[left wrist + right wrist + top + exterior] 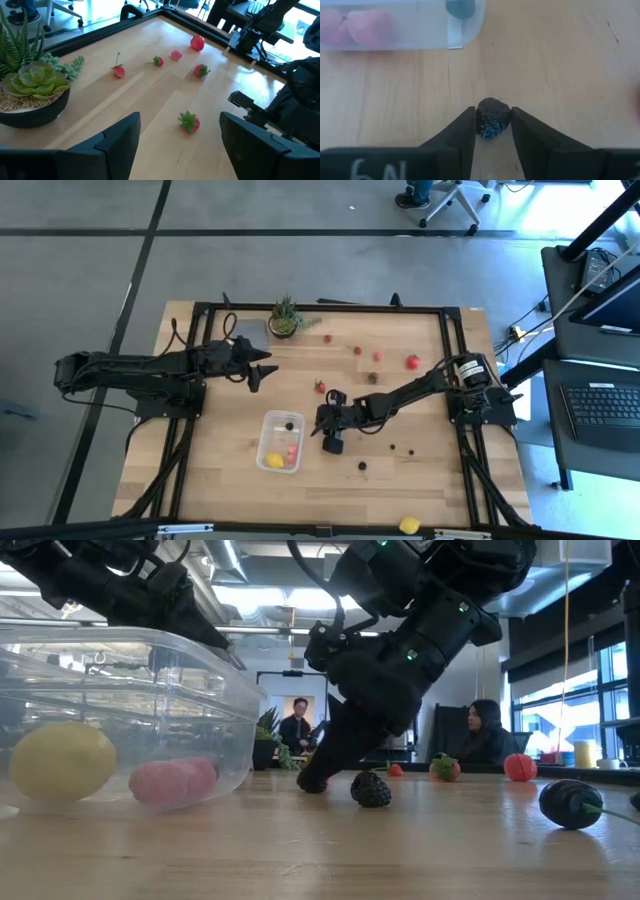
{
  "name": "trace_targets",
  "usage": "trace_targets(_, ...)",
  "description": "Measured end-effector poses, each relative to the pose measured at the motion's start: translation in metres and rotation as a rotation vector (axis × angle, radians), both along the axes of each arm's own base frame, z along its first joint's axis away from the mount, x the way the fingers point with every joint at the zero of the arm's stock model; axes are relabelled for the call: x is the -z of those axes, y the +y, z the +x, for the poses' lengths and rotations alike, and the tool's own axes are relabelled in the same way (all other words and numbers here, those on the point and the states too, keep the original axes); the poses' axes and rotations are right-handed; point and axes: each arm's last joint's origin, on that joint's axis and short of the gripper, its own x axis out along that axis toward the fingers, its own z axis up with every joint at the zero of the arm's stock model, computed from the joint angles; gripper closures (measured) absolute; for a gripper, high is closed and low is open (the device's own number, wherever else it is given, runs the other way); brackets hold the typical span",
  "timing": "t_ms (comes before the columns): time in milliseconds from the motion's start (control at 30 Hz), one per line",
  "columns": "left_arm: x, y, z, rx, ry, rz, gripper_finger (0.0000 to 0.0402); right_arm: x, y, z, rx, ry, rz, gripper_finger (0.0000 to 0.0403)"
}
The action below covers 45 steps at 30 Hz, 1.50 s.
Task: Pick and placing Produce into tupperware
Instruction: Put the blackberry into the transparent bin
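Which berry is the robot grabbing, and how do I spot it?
Find the clear tub near the table's front. Just right of it, the right arm's tool sits low on the wood. The bumpy black berry between its fingers is the one; other dark berries lie alone.

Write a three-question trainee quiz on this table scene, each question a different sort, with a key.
1. True or false: the right gripper has a dark berry between its fingers.
2. Multiple choice: inside the tub lie A) a yellow piece, red pieces and a dark berry; B) only dark berries; C) nothing.
3. Fill in: the left gripper hangs open near the potted ____.

Key: 1 true; 2 A; 3 plant.
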Motion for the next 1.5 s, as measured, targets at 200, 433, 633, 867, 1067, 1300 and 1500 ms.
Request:
trace_targets(200, 0.000, 0.000, 0.000, 0.000, 0.000, 0.000, 0.0140, 0.000, 0.000, 0.000, 0.018, -0.003, 0.016, 0.0309)
trace_targets(433, 0.000, 0.000, 0.000, 0.000, 0.000, 0.000, 0.0140, -0.010, 0.001, 0.005, 0.011, 0.037, 0.006, 0.0315)
trace_targets(633, 0.000, 0.000, 0.000, 0.000, 0.000, 0.000, 0.0140, -0.043, 0.005, 0.021, -0.060, 0.080, -0.065, 0.0317)
trace_targets(867, 0.000, 0.000, 0.000, 0.000, 0.000, 0.000, 0.0140, -0.089, -0.005, 0.035, -0.053, 0.132, -0.153, 0.0317)
trace_targets(1067, 0.000, 0.000, 0.000, 0.000, 0.000, 0.000, 0.0140, -0.117, -0.012, 0.046, -0.037, 0.077, -0.133, 0.0315)
trace_targets(1300, 0.000, 0.000, 0.000, 0.000, 0.001, -0.001, 0.0140, -0.129, 0.000, 0.056, -0.136, -0.037, 0.024, 0.0314)
trace_targets(1500, 0.000, 0.000, 0.000, 0.000, 0.003, -0.001, 0.0140, -0.109, 0.002, 0.064, -0.152, -0.008, 0.006, 0.0314)
